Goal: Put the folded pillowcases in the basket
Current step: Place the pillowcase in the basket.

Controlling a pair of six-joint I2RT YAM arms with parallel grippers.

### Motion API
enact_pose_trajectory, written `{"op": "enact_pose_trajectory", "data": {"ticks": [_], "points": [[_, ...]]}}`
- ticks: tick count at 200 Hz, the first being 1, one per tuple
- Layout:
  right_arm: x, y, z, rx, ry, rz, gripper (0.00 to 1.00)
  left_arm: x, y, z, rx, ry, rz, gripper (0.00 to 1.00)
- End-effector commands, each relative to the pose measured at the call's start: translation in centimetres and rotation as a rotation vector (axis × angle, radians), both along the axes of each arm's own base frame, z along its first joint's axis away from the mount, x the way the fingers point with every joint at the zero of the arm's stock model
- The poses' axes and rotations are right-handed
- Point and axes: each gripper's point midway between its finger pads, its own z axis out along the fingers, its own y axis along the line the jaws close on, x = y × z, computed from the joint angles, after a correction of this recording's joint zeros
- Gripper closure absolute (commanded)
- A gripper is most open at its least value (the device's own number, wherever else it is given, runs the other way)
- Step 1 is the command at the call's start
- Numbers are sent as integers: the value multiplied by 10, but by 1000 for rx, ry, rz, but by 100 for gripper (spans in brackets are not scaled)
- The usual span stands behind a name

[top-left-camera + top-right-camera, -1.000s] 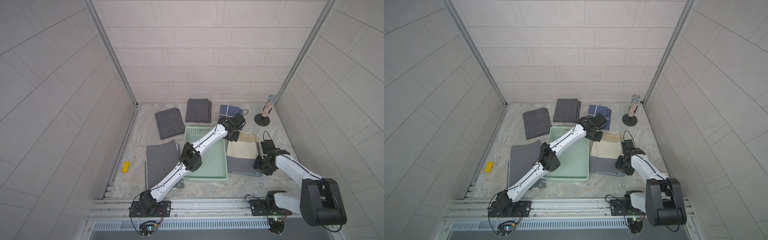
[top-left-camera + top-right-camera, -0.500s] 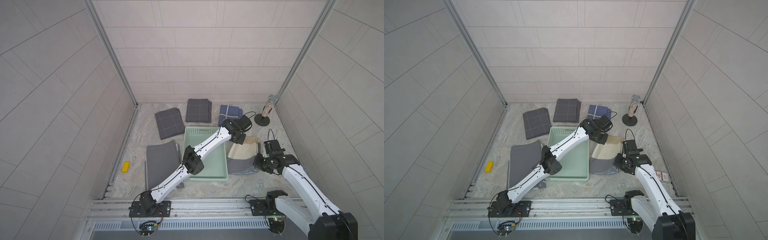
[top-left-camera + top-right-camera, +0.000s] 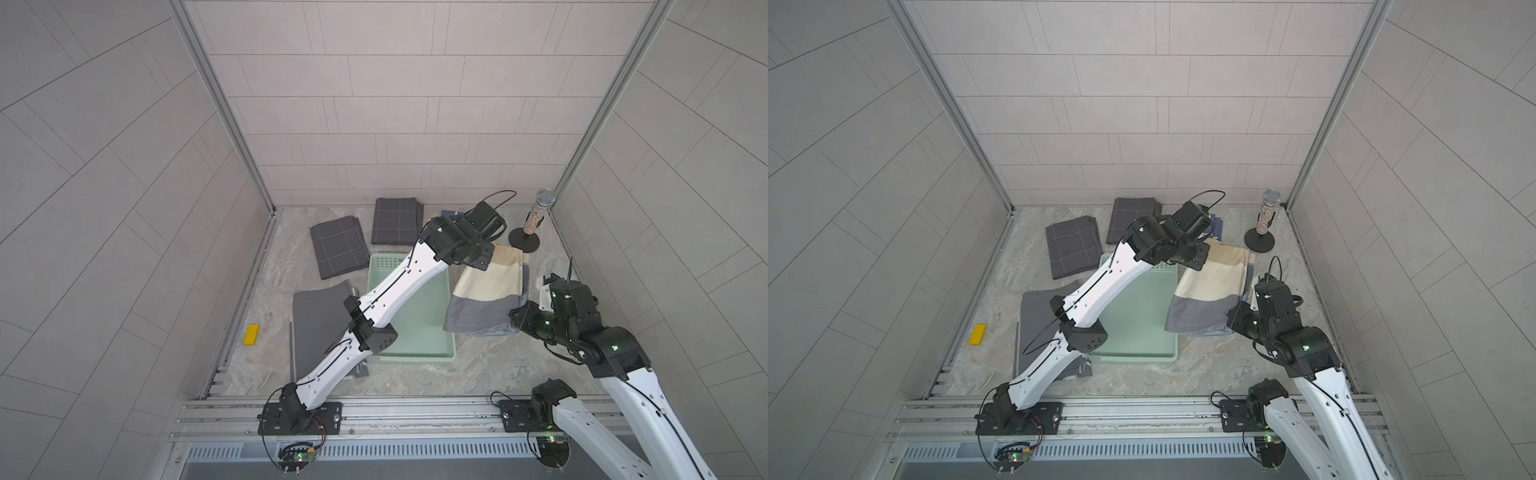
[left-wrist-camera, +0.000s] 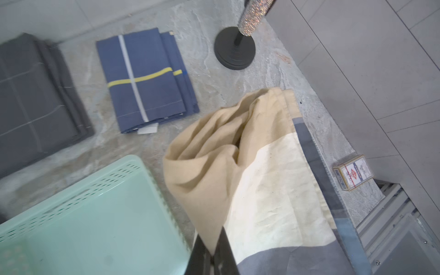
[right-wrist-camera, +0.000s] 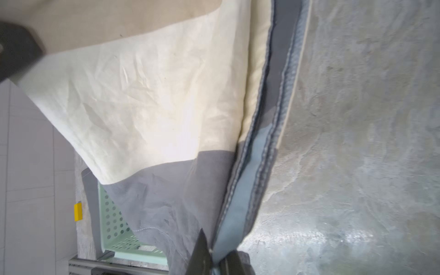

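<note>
The pillowcase (image 3: 486, 291) is a folded cloth in bands: tan at the far end, cream in the middle, grey at the near end, with blue-grey layers showing along its right edge. It hangs slack and creased between my two tools, just right of the basket (image 3: 415, 355) and not in it. I cannot tell whether its near edge touches the table (image 3: 478, 374).

My left gripper (image 4: 215, 247) is pinched tight on the tan far corner, which bunches into folds above the fingers. My right gripper (image 5: 214, 252) is closed on the grey near corner, with the stacked hems running straight out from it.

A second ago the cloth lay flat on the table and the right jaws stood partly apart at its edge. Now they have closed, both wrists have risen, and the cloth has come up with them and lost its flat shape.

Around it I see two dark checked cloths (image 3: 338, 247) (image 3: 397, 220) at the back and a navy cloth (image 4: 145, 81) crossed by yellow and white stripes. A plain grey cloth (image 3: 320, 324) lies left of the basket, with a yellow block (image 3: 251, 334) to the left of it. A glittery stand (image 3: 536, 216) sits in the far right corner, and a card box (image 4: 353, 172) rests by the right wall.

My left arm (image 3: 399, 286) stretches diagonally over the basket and covers much of its floor.
</note>
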Motion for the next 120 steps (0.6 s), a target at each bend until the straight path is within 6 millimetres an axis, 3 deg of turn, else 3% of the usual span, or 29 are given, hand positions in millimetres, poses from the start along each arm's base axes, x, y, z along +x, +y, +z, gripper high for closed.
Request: {"op": "enact_pose_trajectory", "data": {"ticks": [1,29,52,78,93,120], "points": [[9,30,15,62,-40,43,100,11,61,7,173,-37,95,100],[19,76,16,5,-69,158,100,25,115,3,287,7,146,100],[30,110,11,-6,-64,224,100,32,145,-3,333,19,151,100],[41,130,7,-11,-58,258,100,41,171,-12,160,11,191,100],[45,136,1,-19,-49,266,100,43,190,-32,54,-6,232,100],[49,146,-22,-24,-13,280,100,37,217,-85,50,47,282,100]]}}
